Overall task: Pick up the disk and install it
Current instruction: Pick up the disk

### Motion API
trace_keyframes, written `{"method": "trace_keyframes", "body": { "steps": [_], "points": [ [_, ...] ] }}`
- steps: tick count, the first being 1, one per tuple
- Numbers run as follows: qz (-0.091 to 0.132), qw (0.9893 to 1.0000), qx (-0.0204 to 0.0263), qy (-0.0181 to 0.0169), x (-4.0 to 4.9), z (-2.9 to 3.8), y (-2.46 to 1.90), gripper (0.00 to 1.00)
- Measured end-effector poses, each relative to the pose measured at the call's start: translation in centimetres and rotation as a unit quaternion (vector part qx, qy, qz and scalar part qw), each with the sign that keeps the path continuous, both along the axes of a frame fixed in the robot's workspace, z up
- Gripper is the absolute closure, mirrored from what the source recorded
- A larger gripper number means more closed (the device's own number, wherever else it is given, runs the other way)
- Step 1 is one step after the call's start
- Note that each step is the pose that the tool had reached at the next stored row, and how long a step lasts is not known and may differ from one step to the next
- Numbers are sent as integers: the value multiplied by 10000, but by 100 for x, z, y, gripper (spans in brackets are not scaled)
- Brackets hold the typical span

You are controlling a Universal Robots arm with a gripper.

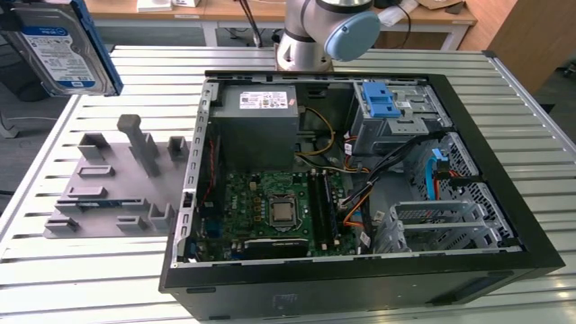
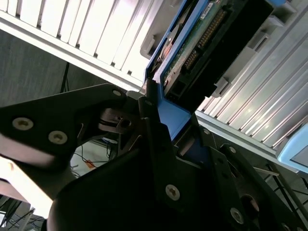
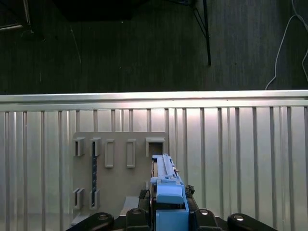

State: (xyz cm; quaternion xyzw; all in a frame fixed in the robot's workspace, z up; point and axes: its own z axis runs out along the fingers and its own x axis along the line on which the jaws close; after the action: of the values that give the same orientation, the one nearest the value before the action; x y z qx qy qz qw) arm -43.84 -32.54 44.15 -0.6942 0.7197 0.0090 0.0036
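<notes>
Pincer (image 2: 171, 120) clamps the disk (image 1: 65, 47) by its blue frame, high above the desk (image 1: 90, 270); any slip could drop it.

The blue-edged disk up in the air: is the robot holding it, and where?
Yes. The jaws are shut on the disk, gripping the blue carrier frame at one end.

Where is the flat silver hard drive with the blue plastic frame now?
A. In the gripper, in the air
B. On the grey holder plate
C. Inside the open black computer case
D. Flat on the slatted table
A: the silver disk in its blue plastic frame hangs above the slatted metal table, and in the second wrist view the black gripper is clamped on that frame.
</notes>
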Motion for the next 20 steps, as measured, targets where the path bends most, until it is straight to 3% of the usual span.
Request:
{"method": "trace_keyframes", "body": {
  "steps": [20],
  "points": [
    [0, 10000, 0, -8, 0, 268, 0, 64]
  ]
}}
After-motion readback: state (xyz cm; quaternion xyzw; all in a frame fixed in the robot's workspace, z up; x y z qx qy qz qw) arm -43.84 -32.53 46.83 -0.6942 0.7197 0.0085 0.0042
